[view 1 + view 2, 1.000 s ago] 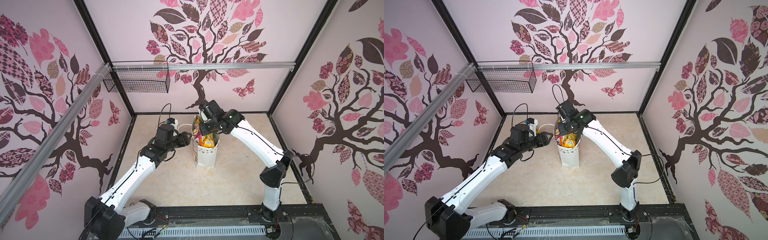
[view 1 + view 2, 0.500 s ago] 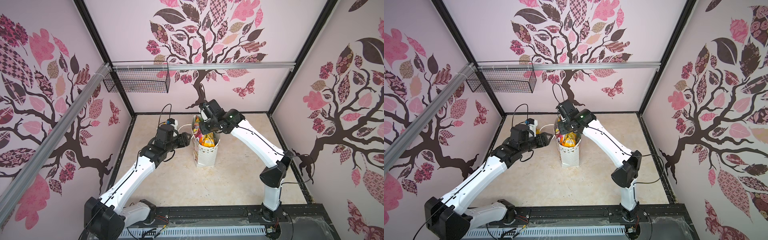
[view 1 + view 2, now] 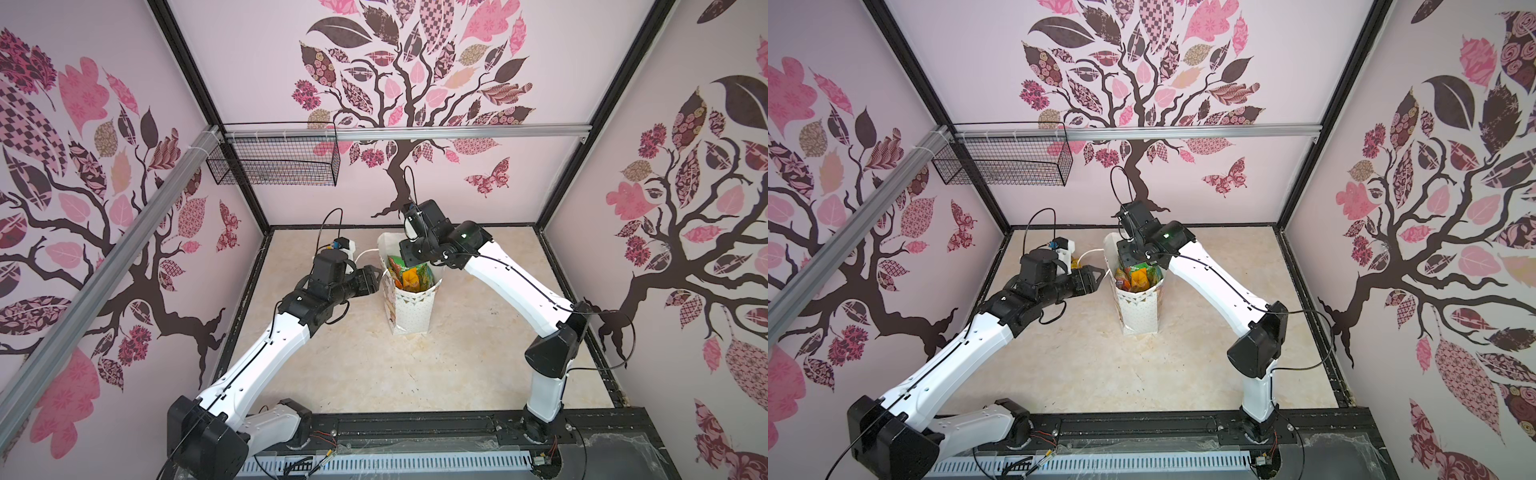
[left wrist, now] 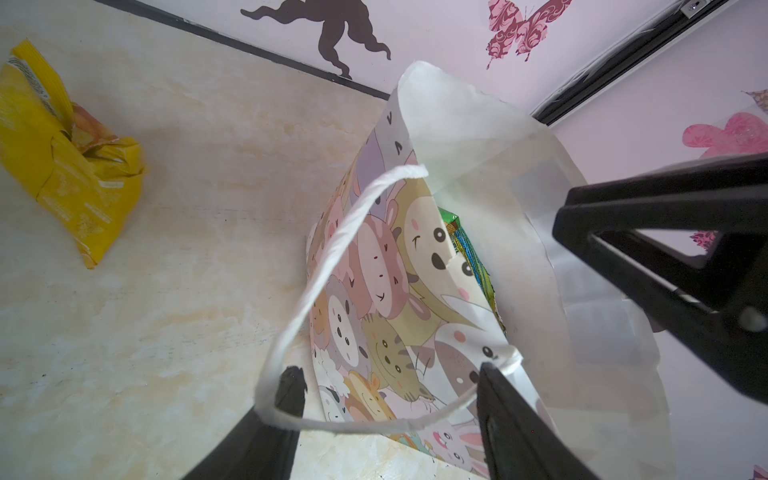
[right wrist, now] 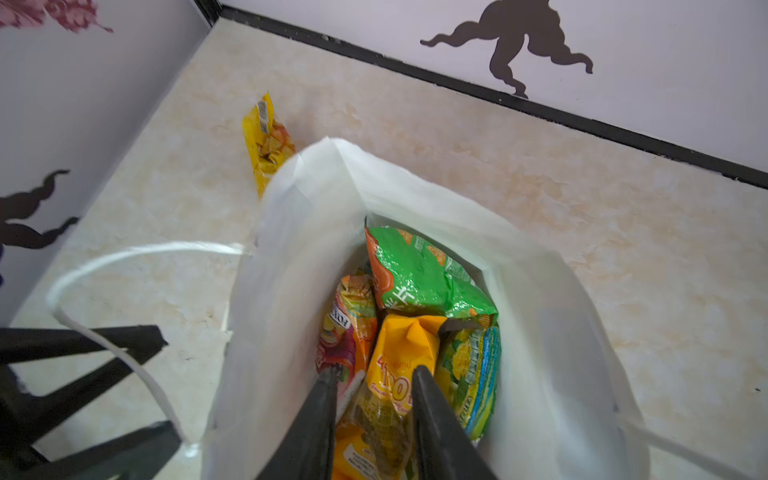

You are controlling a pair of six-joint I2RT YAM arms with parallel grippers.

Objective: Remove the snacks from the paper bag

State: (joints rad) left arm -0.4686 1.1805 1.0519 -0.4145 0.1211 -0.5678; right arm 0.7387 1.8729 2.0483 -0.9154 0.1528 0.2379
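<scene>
While the bag [image 3: 409,309] [image 3: 1140,309] stood upright near the middle of the table [image 3: 374,365], its long axis vertical and its open mouth pointing straight up, you had the right gripper [image 5: 374,372] reaching down into that mouth. Its fingers [image 5: 432,415] were parted a little, and between them showed the orange packet [image 5: 399,353]. Whether they pressed on it could not be told.

The snacks inside stood mostly on end, with their long axes running up the bag. The orange packet was in the middle, with a red packet [image 5: 345,332] touching it on one side and a teal packet [image 5: 473,374] on the other. A green packet [image 5: 419,274] lay tilted across the far side of the mouth, and in both top views it lay inside the bag, below the far rim.

Your left gripper [image 4: 388,372] [image 3: 1096,278] hung just beside the bag's printed left face, near rim height. Its fingers were spread wide and gripped nothing. The white cord handle [image 4: 332,257] drooped outward from that face in a loop and lay across the fingertips.

A yellow packet [image 4: 62,166] [image 5: 266,137] lay crumpled on the table, apart from the bag, toward the back left.
</scene>
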